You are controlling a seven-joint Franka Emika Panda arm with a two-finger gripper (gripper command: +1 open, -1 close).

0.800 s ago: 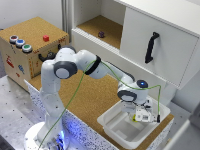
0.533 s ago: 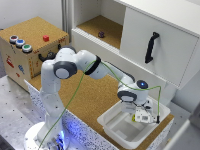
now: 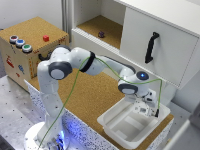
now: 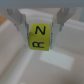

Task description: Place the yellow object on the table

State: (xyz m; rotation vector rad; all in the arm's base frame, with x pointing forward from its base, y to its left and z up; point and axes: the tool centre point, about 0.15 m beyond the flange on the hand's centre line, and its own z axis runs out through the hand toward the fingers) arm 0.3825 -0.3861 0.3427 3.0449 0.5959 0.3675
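Observation:
The yellow object (image 4: 40, 37) is a small yellow cube with black letters on its faces. It sits between the two fingers (image 4: 20, 21) of my gripper (image 4: 41, 27), which is shut on it. In the exterior view my gripper (image 3: 145, 108) hangs over the far corner of the white bin (image 3: 107, 119), at the exterior view's right, and the cube is too small to make out there. White bin floor shows under the cube in the wrist view. The brown cork table (image 3: 95, 95) stretches out on the exterior view's left of the bin.
A cork-topped wooden box (image 3: 30, 42) with coloured buttons stands at the exterior view's left. A white cabinet (image 3: 155, 47) with a black door handle (image 3: 150, 47) rises behind the gripper; its open shelf holds a small dark object (image 3: 101, 34). A yellow-green cable (image 3: 80, 80) runs along the arm.

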